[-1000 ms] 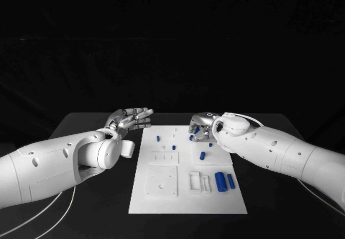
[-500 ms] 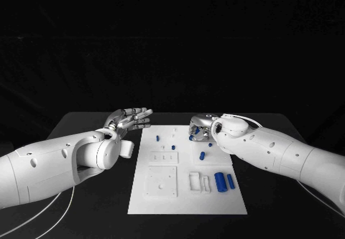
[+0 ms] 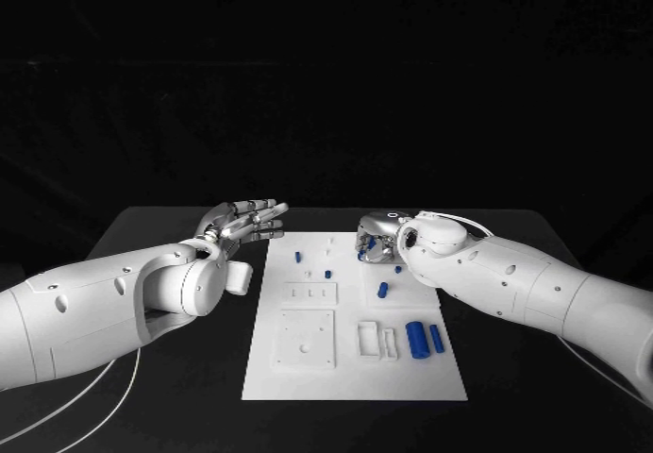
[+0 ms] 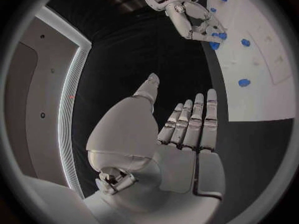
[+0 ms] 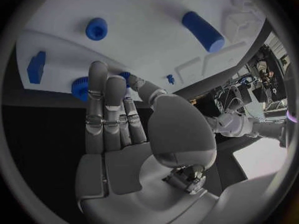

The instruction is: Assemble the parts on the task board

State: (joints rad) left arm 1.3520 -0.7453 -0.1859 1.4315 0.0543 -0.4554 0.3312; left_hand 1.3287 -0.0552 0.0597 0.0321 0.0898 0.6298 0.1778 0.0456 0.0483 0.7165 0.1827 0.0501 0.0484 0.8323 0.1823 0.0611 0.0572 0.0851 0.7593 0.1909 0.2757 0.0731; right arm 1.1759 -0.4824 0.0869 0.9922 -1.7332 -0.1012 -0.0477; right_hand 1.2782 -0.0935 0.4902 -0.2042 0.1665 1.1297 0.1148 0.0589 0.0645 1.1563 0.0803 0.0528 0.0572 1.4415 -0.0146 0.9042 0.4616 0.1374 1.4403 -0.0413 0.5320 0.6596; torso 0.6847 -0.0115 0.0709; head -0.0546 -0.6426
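Before me stands a black table (image 3: 163, 231). The white task board (image 3: 357, 382) lies flat on its middle, between my two hands. Bare black tabletop flanks it on either side.

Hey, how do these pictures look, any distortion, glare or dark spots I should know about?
Head view: the white task board is evenly lit, while the black table merges into the dark backdrop. Left wrist view: fisheye bends the board's straight edge, and the left hand looks oversized. Right wrist view: a cluttered room shows beyond the right hand.
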